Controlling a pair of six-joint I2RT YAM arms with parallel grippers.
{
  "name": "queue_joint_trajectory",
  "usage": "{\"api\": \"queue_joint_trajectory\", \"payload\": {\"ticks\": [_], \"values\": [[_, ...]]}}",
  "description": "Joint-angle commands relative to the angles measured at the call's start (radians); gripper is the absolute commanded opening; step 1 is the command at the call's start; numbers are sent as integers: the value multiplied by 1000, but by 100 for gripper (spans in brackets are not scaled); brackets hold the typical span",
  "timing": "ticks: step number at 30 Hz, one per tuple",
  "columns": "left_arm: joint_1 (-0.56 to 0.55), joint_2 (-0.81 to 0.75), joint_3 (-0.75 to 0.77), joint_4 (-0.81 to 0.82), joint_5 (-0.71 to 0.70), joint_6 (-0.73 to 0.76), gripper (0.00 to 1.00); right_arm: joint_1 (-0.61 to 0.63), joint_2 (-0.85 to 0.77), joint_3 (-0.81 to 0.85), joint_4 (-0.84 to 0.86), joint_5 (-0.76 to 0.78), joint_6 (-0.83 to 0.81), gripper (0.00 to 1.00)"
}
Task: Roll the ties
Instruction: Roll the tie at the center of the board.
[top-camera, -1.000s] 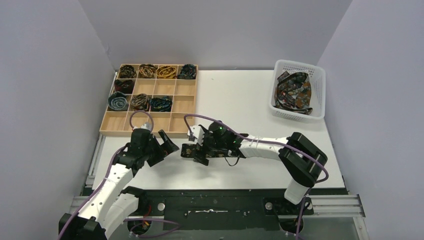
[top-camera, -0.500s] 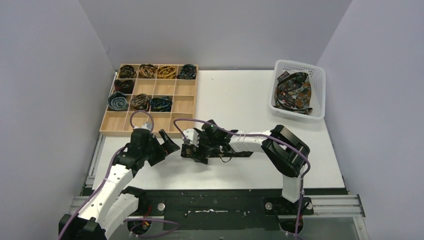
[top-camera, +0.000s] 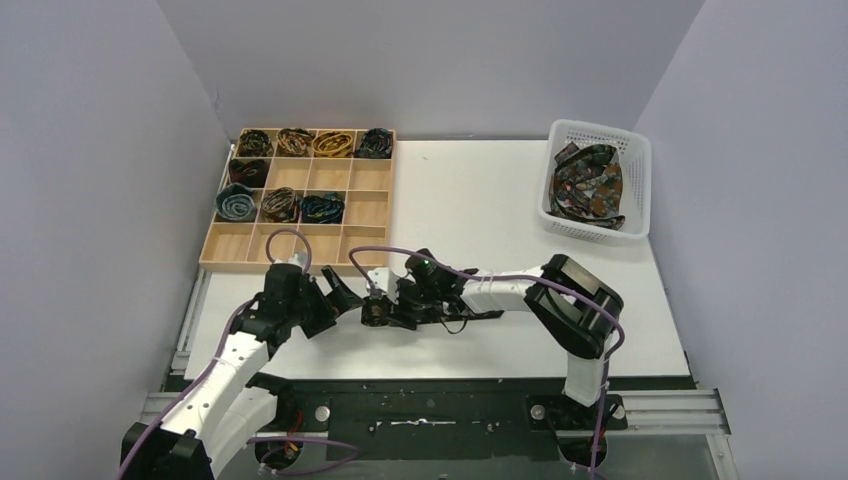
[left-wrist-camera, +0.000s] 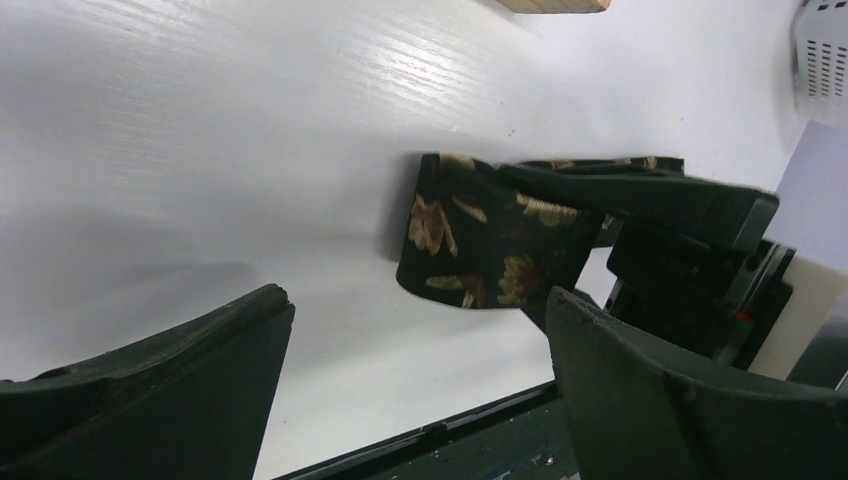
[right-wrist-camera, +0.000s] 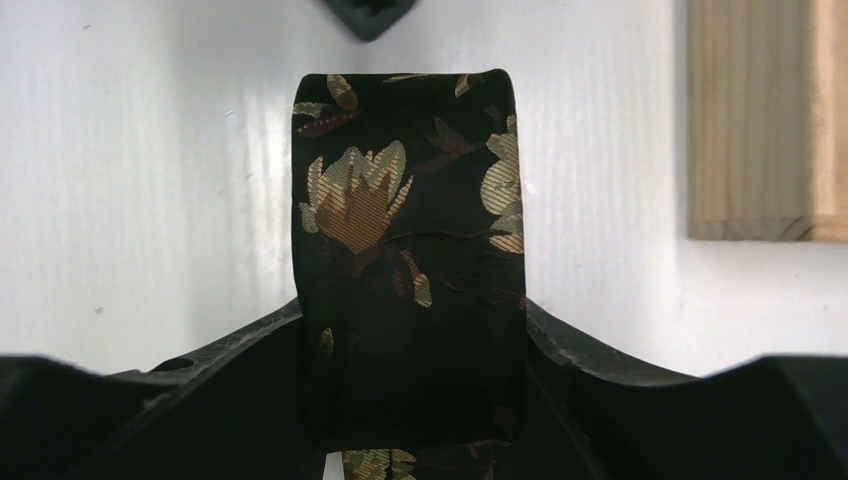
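Coil gripped: right fingers (right-wrist-camera: 250, 345) closed on the tie coil (right-wrist-camera: 405, 200), left fingers (left-wrist-camera: 180, 370) wide open and holding nothing.
The right fingers press both flat sides of the dark, gold-floral coil, down on the white surface (right-wrist-camera: 130, 150). The left fingers sit just beside it, apart from it, their gap facing the coil. Beyond both, the wooden tray (top-camera: 366, 208) holds more coiled ties (top-camera: 298, 205). Well off past the right fingers is a white basket (top-camera: 598, 126) with loose ties (top-camera: 590, 185).

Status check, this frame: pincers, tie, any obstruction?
Left pincer open, close by. Right pincer shut on rolled floral tie. Nothing blocking.
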Motion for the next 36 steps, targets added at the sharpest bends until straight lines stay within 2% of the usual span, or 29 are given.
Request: {"api": "queue_joint_trajectory", "payload": {"ticks": [1, 6, 13, 16, 23, 25, 28, 32, 34, 36], "values": [[7, 1, -23, 119, 70, -3, 96, 48, -59, -155, -29, 81, 48, 51], [4, -3, -74, 215, 143, -29, 96, 64, -144, -264, 40, 106, 88, 53], [-1, 5, -74, 215, 161, -8, 96, 70, -202, -226, 20, 166, 104, 84], [-1, -1, -75, 207, 157, -3, 96, 73, -303, -238, 24, 198, 120, 93], [0, -26, -83, 210, 144, 9, 97, 75, -592, -338, 23, 271, 267, 100], [2, -53, -78, 193, 111, 7, 97, 76, -698, -389, 54, 339, 365, 100], [4, -85, -72, 170, 59, -4, 97, 68, -843, -479, 112, 476, 609, 100], [10, -91, -98, 215, 73, -44, 97, 63, -940, -578, 86, 706, 1176, 100], [13, -84, -101, 240, 99, -46, 96, 59, -934, -597, 72, 699, 1320, 100], [12, -74, -97, 247, 119, -45, 94, 58, -916, -609, 128, 644, 1411, 100]]}}
